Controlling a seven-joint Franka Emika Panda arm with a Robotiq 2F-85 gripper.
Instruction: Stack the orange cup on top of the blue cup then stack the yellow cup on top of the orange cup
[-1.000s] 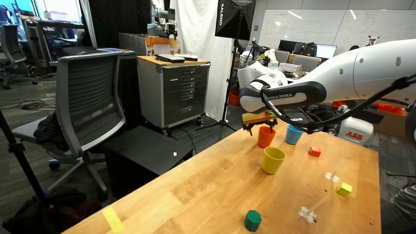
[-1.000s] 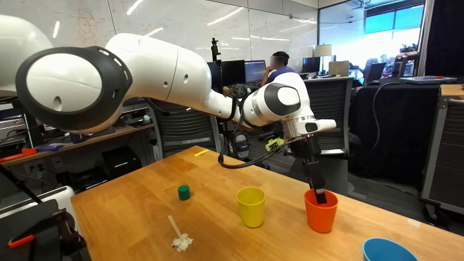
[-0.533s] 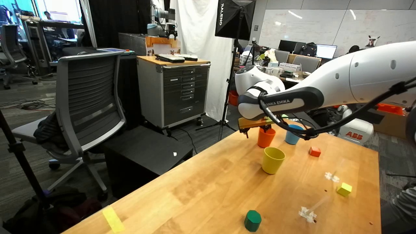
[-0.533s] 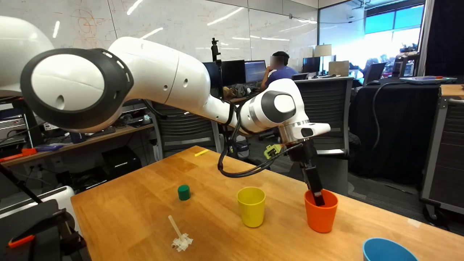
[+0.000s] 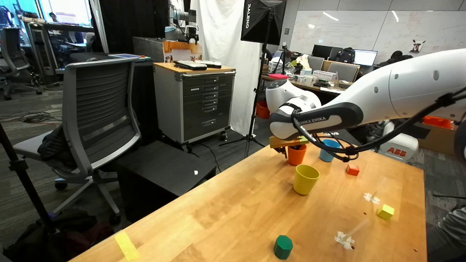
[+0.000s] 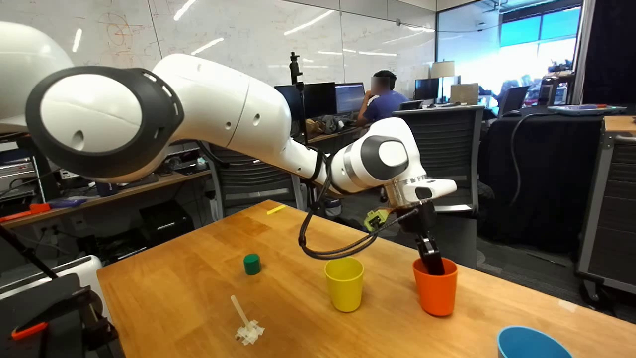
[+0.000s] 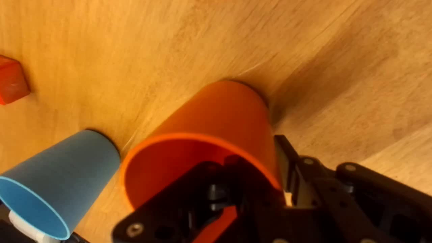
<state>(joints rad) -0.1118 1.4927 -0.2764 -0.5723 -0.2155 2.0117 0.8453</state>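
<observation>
background: raleno softbox (image 5: 260, 25), abb arm (image 5: 400, 146) | jaws astride orange cup (image 6: 437, 292) rim

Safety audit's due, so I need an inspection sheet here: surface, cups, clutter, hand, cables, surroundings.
Surface: wooden table with a yellow tape strip and white tape patches.
Job's things: orange cup, blue cup and yellow cup set apart; none stacked.
Clutter: red block, yellow block and green hexagonal block on the table.
Hand: straddles the orange cup's wall, one finger inside, one outside; whether it grips, can't tell.
Cables: black cables hang looped below the arm; in an exterior view they cross in front of the blue cup.
Surroundings: office chair, drawer cabinet, softbox light; a seated person in the background.
</observation>
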